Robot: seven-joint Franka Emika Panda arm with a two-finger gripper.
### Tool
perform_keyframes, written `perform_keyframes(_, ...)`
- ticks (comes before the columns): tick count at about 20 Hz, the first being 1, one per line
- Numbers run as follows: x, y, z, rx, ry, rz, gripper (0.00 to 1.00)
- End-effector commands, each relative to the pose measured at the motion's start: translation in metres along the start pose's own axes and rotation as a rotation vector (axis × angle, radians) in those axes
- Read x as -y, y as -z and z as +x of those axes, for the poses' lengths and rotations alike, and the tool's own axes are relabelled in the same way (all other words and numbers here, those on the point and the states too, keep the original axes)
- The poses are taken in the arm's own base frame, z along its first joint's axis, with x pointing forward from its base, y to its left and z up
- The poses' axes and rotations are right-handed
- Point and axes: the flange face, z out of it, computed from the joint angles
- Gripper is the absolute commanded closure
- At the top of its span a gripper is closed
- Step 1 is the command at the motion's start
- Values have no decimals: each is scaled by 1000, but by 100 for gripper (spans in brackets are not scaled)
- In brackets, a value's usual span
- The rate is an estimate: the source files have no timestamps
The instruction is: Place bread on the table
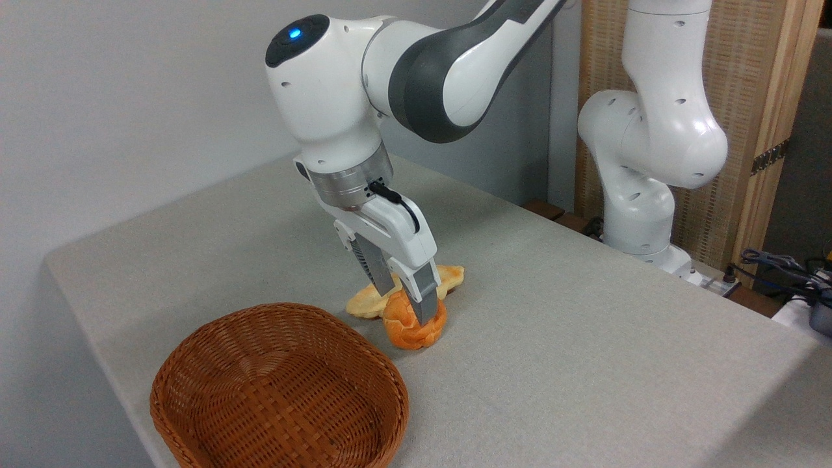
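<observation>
The end effector (408, 305) is open around the bread (415, 329), which looks to be resting on the bench (585, 325) directly beneath it. The basket (279, 390) below-left sits empty; only backing away remains, I reckon.

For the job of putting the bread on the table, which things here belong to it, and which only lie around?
Belong to the job:
- bread, orange knotted bun, low on the table
- table, grey top
- claw, fingers either side of the bread

Only lying around:
- pale braided loaf behind the bread
- wicker basket, nothing in it
- cables at the right edge
</observation>
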Motion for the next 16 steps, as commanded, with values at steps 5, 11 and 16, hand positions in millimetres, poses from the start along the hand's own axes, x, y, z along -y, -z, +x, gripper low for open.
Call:
perform_keyframes(5, -3, 76, 22, -192, -36, 167, 0)
perform_keyframes(11, 4, 132, 22, -298, 8, 243, 0)
perform_keyframes(16, 8, 131, 25, -304, 34, 234, 0)
